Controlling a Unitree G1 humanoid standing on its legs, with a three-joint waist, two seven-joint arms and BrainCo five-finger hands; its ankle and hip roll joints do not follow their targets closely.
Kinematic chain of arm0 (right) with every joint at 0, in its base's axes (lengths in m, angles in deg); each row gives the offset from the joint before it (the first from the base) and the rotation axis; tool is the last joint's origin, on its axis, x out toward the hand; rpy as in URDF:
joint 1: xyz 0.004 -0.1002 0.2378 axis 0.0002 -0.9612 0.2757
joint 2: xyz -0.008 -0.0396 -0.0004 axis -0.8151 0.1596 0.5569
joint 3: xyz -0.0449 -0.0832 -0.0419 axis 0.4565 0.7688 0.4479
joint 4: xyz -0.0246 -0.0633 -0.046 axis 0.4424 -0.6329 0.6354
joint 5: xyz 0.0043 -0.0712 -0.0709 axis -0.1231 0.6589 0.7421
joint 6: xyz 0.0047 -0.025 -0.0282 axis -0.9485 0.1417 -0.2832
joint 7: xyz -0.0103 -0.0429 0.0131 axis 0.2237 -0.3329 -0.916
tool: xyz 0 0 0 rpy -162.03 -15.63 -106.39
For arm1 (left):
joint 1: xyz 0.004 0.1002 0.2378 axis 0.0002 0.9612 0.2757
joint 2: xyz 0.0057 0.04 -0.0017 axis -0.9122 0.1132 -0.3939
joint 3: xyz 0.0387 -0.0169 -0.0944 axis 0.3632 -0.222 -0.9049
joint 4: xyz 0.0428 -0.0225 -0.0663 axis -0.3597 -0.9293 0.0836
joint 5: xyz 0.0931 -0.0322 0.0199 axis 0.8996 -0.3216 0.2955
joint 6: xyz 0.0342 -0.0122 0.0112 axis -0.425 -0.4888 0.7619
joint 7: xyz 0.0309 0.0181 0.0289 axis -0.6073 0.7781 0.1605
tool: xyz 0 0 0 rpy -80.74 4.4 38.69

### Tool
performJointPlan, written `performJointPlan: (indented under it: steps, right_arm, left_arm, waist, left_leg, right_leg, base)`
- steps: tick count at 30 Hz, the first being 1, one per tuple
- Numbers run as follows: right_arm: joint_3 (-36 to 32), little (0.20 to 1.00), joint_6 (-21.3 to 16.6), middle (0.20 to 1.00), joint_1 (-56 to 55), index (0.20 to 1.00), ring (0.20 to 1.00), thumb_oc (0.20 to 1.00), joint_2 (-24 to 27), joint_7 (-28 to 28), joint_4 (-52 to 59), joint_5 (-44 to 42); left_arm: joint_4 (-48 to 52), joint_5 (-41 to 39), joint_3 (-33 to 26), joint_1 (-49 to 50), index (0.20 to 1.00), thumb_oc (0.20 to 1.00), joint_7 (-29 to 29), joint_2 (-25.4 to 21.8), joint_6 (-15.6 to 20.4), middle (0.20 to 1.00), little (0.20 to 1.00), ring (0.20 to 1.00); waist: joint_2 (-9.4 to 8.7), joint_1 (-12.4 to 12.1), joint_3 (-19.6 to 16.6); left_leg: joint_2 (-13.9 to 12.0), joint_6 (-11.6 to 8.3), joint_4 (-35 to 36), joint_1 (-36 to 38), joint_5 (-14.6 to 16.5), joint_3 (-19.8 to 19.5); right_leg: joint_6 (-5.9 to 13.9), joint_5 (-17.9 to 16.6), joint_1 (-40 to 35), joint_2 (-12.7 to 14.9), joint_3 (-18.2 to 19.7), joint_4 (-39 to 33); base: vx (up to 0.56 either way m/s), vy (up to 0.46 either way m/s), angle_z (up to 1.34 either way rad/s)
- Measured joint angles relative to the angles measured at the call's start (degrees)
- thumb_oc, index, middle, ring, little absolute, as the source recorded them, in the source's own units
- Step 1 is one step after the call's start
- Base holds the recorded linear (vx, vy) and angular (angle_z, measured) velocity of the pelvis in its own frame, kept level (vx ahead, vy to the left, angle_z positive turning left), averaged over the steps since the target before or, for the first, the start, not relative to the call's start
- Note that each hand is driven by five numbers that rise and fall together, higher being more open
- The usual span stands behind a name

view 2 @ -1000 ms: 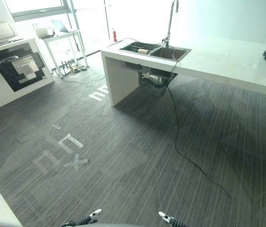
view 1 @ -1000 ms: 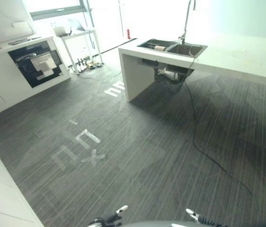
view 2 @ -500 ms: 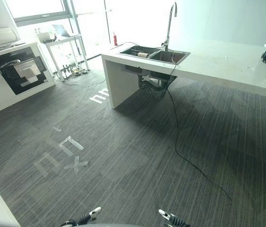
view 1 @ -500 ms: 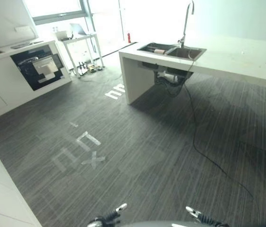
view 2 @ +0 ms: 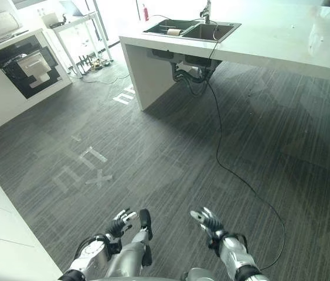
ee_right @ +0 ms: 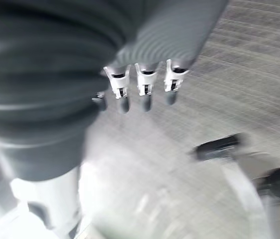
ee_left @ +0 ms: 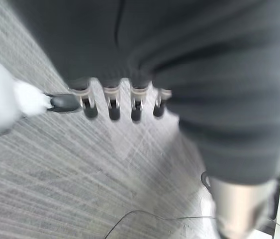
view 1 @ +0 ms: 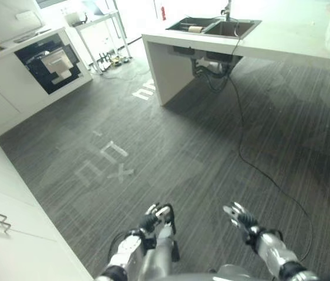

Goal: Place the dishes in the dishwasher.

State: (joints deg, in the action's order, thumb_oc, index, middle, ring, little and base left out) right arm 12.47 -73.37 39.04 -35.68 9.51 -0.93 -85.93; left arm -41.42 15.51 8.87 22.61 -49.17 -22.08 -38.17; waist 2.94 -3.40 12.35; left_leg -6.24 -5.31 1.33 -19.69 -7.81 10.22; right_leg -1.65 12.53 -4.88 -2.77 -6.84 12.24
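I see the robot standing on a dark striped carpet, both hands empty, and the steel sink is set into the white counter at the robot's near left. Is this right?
Not quite. The steel sink is set into the white counter far ahead of the robot, across the dark striped carpet, not at its near left; the right eye view shows it. The rest holds: the left hand and right hand are empty.

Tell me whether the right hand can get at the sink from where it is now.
Probably not. The right hand hangs low over the floor with relaxed fingers, while the sink sits in the counter far across open floor. Nothing blocks the way; the robot would have to walk closer first.
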Motion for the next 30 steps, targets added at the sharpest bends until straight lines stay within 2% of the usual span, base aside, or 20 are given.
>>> performJointPlan:
  steps: [2, 4, 6, 7, 8, 9, 10, 11, 13, 14, 16, 20, 22, 23, 24, 25, 26, 28, 29, 30]
  right_arm:
    - [-0.10, 1.000, -0.16, 1.000, -0.01, 1.000, 1.000, 1.000, 0.36, -0.01, 0.50, 0.09]
    - [-2.25, 1.000, -0.71, 1.000, -0.13, 1.000, 1.000, 1.000, -0.16, -0.11, 1.48, 0.11]
    - [-2.76, 1.000, -0.55, 1.000, 0.05, 1.000, 1.000, 1.000, -0.08, -0.45, 1.45, 0.15]
    - [-3.18, 1.000, -0.57, 1.000, -1.31, 1.000, 1.000, 1.000, 0.42, -1.24, 2.00, 0.11]
    - [-3.48, 1.000, -0.52, 1.000, -1.46, 1.000, 1.000, 1.000, -1.00, -2.12, 1.80, 0.07]
    - [-2.60, 1.000, -0.66, 1.000, -2.68, 1.000, 1.000, 1.000, -1.26, -2.02, 2.29, 0.12]
    - [-2.83, 1.000, -1.25, 1.000, -2.16, 1.000, 1.000, 1.000, -1.89, -2.21, -1.62, 0.03]
    - [-3.29, 1.000, -1.29, 1.000, -2.16, 1.000, 1.000, 1.000, -2.18, -2.16, -3.29, 0.00]
    - [-3.32, 1.000, -1.25, 1.000, -2.39, 1.000, 1.000, 1.000, -2.45, -1.78, -5.26, 0.00]
    - [-3.45, 1.000, -1.34, 1.000, -3.36, 1.000, 1.000, 1.000, -2.57, -1.10, -5.36, 0.00]
    - [-3.60, 1.000, -1.68, 1.000, -4.96, 1.000, 1.000, 1.000, -2.44, -0.32, -4.35, 0.01]
    - [-4.18, 1.000, -2.41, 1.000, -6.17, 1.000, 1.000, 1.000, -2.63, 1.13, -3.05, 0.07]
    - [-4.16, 1.000, -2.41, 1.000, -6.15, 1.000, 1.000, 1.000, -3.06, 1.15, -3.27, 0.10]
    - [-4.22, 1.000, -2.49, 1.000, -5.79, 1.000, 1.000, 1.000, -3.25, 1.58, -4.66, 0.11]
    - [-4.24, 1.000, -2.54, 1.000, -5.72, 1.000, 1.000, 1.000, -3.24, 1.81, -5.20, 0.12]
    - [-4.71, 1.000, -2.67, 1.000, -5.19, 1.000, 1.000, 1.000, -2.83, 1.98, -6.14, 0.10]
    - [-5.01, 1.000, -2.67, 1.000, -4.27, 1.000, 1.000, 1.000, -2.18, 2.03, -7.42, 0.11]
    - [-4.91, 1.000, -2.66, 1.000, -1.15, 1.000, 1.000, 1.000, -2.24, 2.20, -7.91, 0.19]
    - [-3.85, 1.000, -2.68, 1.000, 0.54, 1.000, 1.000, 1.000, -2.21, 2.27, -7.79, 0.34]
    - [-3.50, 1.000, -2.68, 1.000, 1.19, 1.000, 1.000, 1.000, -2.19, 2.39, -7.77, 0.62]
  left_arm:
    - [4.22, -0.20, -0.98, 1.58, 1.000, 1.000, 0.14, -1.74, 0.07, 1.000, 1.000, 1.000]
    - [4.07, -0.18, -2.07, 0.21, 1.000, 1.000, 0.00, -2.74, 0.61, 1.000, 1.000, 1.000]
    - [2.35, 0.05, -2.35, -1.25, 1.000, 1.000, -0.11, -3.01, -0.08, 1.000, 1.000, 1.000]
    - [-1.00, 1.12, -1.42, -2.30, 1.000, 1.000, -1.21, -2.70, -0.99, 1.000, 1.000, 1.000]
    - [-2.94, 2.11, -0.41, -2.98, 1.000, 1.000, -1.56, -4.26, -1.51, 1.000, 1.000, 1.000]
    - [-4.08, 2.37, 0.83, -2.80, 1.000, 1.000, -1.88, -4.95, -2.13, 1.000, 1.000, 1.000]
    - [-5.66, 2.65, 4.48, -3.71, 1.000, 1.000, -2.26, -5.11, -3.33, 1.000, 1.000, 1.000]
    - [-5.65, 2.71, 5.23, -3.99, 1.000, 1.000, -2.52, -5.04, -3.57, 1.000, 1.000, 1.000]
    - [-5.79, 2.83, 4.86, -5.53, 1.000, 1.000, -3.11, -4.99, -3.95, 1.000, 1.000, 1.000]
    - [-5.76, 2.79, 3.71, -5.66, 1.000, 1.000, -3.42, -5.57, -4.20, 1.000, 1.000, 1.000]
    - [-5.93, 2.81, 2.20, -5.38, 1.000, 1.000, -3.86, -6.08, -4.22, 1.000, 1.000, 1.000]
    - [-7.39, 3.89, 0.39, -4.62, 1.000, 1.000, -4.34, -6.27, -4.19, 1.000, 1.000, 1.000]
    - [-7.76, 4.35, 0.53, -3.83, 1.000, 1.000, -4.87, -5.47, -4.05, 1.000, 1.000, 1.000]
    - [-8.63, 4.59, 0.53, -3.09, 1.000, 1.000, -5.26, -4.32, -3.60, 1.000, 1.000, 1.000]
    - [-8.63, 4.79, 0.54, -2.76, 1.000, 1.000, -5.37, -3.96, -3.52, 1.000, 1.000, 1.000]
    - [-9.20, 4.73, 0.55, -2.93, 1.000, 1.000, -5.40, -2.91, -3.26, 1.000, 1.000, 1.000]
    - [-10.45, 4.64, 0.52, -3.11, 1.000, 1.000, -5.47, -1.43, -2.81, 1.000, 1.000, 1.000]
    - [-10.79, 4.15, 0.40, -3.07, 1.000, 1.000, -5.76, -0.34, -2.63, 1.000, 1.000, 1.000]
    - [-10.58, 4.13, 0.32, -3.50, 1.000, 1.000, -5.88, -0.24, -2.53, 1.000, 1.000, 1.000]
    - [-10.47, 4.08, 0.32, -4.00, 1.000, 1.000, -5.95, -0.31, -2.46, 1.000, 1.000, 1.000]
  waist:
    - [-1.44, -0.31, -0.18]
    - [-3.60, -0.16, -0.65]
    - [-4.36, -0.53, -0.99]
    - [-0.40, 0.40, -2.44]
    - [-2.30, 0.52, -2.99]
    - [-3.97, 1.83, -4.59]
    - [-4.21, 3.05, -5.85]
    - [-2.75, 3.64, -6.18]
    - [0.10, 5.30, -5.56]
    - [-1.17, 5.68, -5.36]
    - [-2.76, 6.19, -5.53]
    - [-5.80, 7.69, -5.51]
    - [-5.28, 9.00, -5.35]
    - [-4.08, 9.26, -5.73]
    - [-4.57, 9.30, -6.25]
    - [-4.09, 9.35, -6.54]
    - [-2.51, 9.15, -6.95]
    - [-1.53, 8.83, -7.02]
    - [-1.63, 8.48, -6.99]
    - [-1.66, 8.55, -7.02]
  left_leg:
    - [0.40, 3.66, -2.66, 3.14, 2.33, 5.40]
    - [5.13, 6.57, -3.23, 5.94, 1.57, 5.75]
    - [9.21, 10.57, -3.35, 9.08, 2.43, 5.62]
    - [8.53, 17.22, -3.12, 15.20, 5.39, 7.78]
    - [10.68, 17.74, -3.32, 16.56, 4.71, 6.77]
    - [12.80, 18.52, -3.54, 17.54, 6.11, 5.76]
    - [15.10, 17.44, -2.27, 20.05, 7.26, 4.19]
    - [14.68, 17.00, -1.22, 20.69, 7.04, 2.68]
    - [12.51, 13.52, 1.12, 22.66, 6.88, -1.31]
    - [11.98, 7.90, 1.34, 25.37, 11.21, 1.43]
    - [13.37, 11.89, 1.93, 29.07, 12.60, 3.82]
    - [16.28, 12.02, 0.82, 32.92, 16.55, 1.73]
    - [16.10, 11.50, 1.33, 37.17, 17.19, 0.52]
    - [15.25, 9.76, 0.55, 40.04, 18.18, -1.75]
    - [15.40, 9.57, -0.14, 41.23, 18.22, -2.36]
    - [15.09, 8.90, -1.77, 42.13, 18.49, -3.55]
    - [14.16, 8.24, -4.43, 41.96, 18.56, -3.56]
    - [12.80, 3.28, -17.95, 37.56, 15.33, -2.57]
    - [11.43, 2.32, -29.85, 32.96, 12.21, -1.52]
    - [10.10, 2.35, -36.65, 29.78, 12.15, -1.36]
  right_leg:
    - [0.04, -0.74, -3.10, -0.92, 2.27, -4.44]
    - [-0.80, -1.33, -6.15, -0.56, 2.83, -7.56]
    - [0.89, -0.20, -7.00, -0.09, 0.81, -4.47]
    - [5.13, 3.00, -1.09, -1.45, -5.06, 17.37]
    - [5.42, 2.63, 5.30, 4.18, -7.85, 33.78]
    - [5.79, 1.96, 9.95, 9.46, -7.93, 43.65]
    - [7.59, 0.28, 16.41, 15.35, -6.39, 49.74]
    - [8.06, 0.60, 18.37, 14.37, -6.22, 47.20]
    - [7.76, 0.72, 20.51, 7.75, -6.31, 33.32]
    - [6.23, -2.02, 21.54, 6.24, -7.10, 20.78]
    - [6.19, -6.07, 23.36, 7.47, -9.32, 12.38]
    - [6.79, -13.96, 25.16, 8.34, -9.42, -7.98]
    - [4.02, -16.04, 24.97, 7.88, -9.61, -7.13]
    - [1.43, -17.22, 22.39, 5.57, -9.00, -5.02]
    - [-0.11, -18.05, 20.38, 5.06, -8.33, -5.47]
    - [-3.48, -21.44, 18.82, 4.17, -6.69, -5.89]
    - [-4.87, -21.46, 17.83, 3.61, -6.45, -5.42]
    - [-5.45, -20.13, 13.10, 2.33, -4.73, -8.48]
    - [-5.49, -19.03, 10.32, 1.70, -3.58, -10.09]
    - [-6.22, -17.41, 8.66, 1.22, -3.21, -10.74]
  base:
    - [0.47, 0.297, -0.60]
    - [0.39, 0.270, -0.16]
    - [0.41, 0.398, -0.03]
    - [0.38, 0.391, -0.10]
    - [0.35, 0.269, 0.10]
    - [0.36, 0.106, 0.34]
    - [0.42, 0.018, 0.55]
    - [0.39, -0.032, 0.67]
    - [0.35, -0.088, 0.87]
    - [0.45, -0.173, 0.94]
    - [0.49, -0.198, 0.46]
    - [0.40, -0.145, 0.20]
    - [0.51, -0.214, 0.34]
    - [0.39, -0.174, 0.29]
    - [0.39, -0.167, 0.31]
    - [0.38, -0.181, 0.21]
    - [0.42, -0.245, -0.04]
    - [0.40, -0.268, -0.38]
    - [0.27, -0.177, -0.34]
    - [0.30, -0.202, -0.33]
